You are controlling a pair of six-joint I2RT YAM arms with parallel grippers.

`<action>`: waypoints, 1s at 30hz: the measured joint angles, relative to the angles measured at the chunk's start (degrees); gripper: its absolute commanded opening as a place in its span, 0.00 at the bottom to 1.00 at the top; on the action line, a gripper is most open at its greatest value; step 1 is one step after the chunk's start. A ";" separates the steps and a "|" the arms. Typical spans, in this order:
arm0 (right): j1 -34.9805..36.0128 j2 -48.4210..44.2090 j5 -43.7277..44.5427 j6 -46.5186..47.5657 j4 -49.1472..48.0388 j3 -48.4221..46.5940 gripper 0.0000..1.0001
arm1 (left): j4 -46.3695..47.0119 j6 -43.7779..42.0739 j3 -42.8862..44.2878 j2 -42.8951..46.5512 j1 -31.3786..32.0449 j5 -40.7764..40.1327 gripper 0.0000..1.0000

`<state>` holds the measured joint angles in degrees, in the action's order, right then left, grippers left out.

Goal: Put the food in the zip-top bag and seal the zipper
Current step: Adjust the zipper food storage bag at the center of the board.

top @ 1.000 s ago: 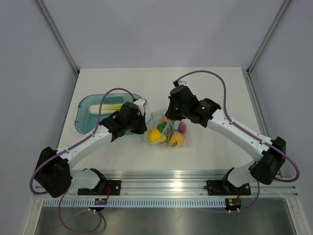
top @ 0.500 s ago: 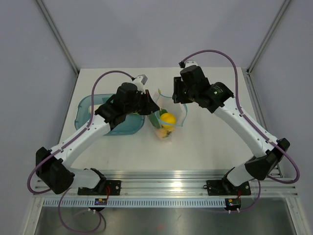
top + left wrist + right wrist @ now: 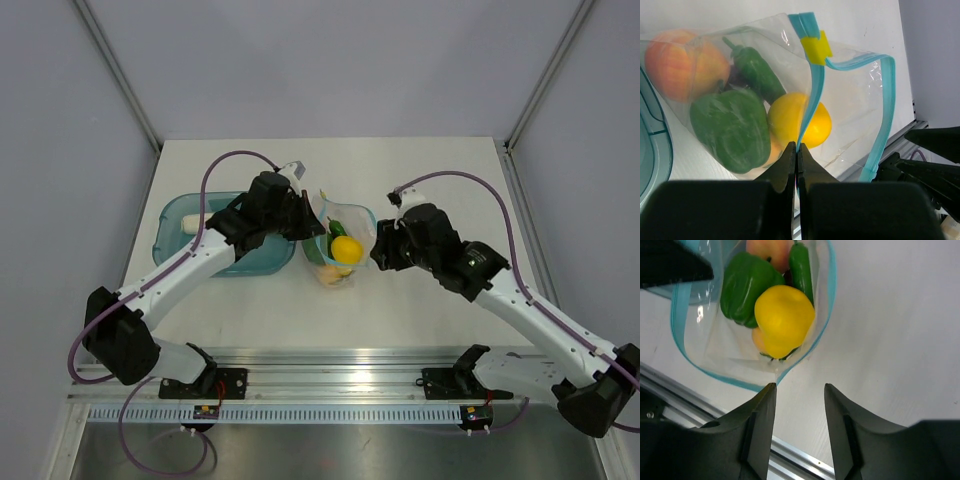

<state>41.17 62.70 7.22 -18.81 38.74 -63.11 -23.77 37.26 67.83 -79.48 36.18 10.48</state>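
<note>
Noticing something pale, likely a stalk (image 3: 189,226), in the teal tray (image 3: 172,212), apparently not yet bagged. Pinching the zipper (image 3: 811,95) with the left gripper (image 3: 796,150), fingers clamped tight on the blue strip. Holding the zip-top bag (image 3: 855,95) up just beside the tray, mouth gaping. Carrying the food inside: a yellow piece (image 3: 784,320), a green pepper (image 3: 730,125), a slim green piece (image 3: 755,75) and an orange piece (image 3: 682,62). Hovering at the bag's free lip with the right gripper (image 3: 800,390), fingers spread wide and grasping nothing, one fingertip just at the lip's corner.

Judging the step in hand to be taking that free lip:
- Closing the right fingers on the blue strip itself, not the thin film below.
- Drawing both lips level and taut before pressing.
- Minding the yellow slider (image 3: 816,47).
- Probably fetching the stalk before sealing.
</note>
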 measured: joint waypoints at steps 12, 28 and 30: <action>1.68 -18.60 -8.92 10.99 -22.71 26.93 0.54 | -0.83 -0.42 0.04 0.00 -0.48 -0.20 0.00; 10.32 -7.98 -1.70 15.56 -37.38 25.05 0.33 | -1.64 -0.37 0.07 -0.15 -1.01 -0.17 0.00; 10.88 -6.93 -0.35 15.47 -38.18 24.35 0.23 | -1.66 -0.35 0.07 -0.15 -1.01 -0.17 0.00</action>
<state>52.05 55.77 6.87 -3.33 0.56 -38.76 -25.43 36.91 67.90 -79.64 35.18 10.31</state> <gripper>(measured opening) 0.324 0.008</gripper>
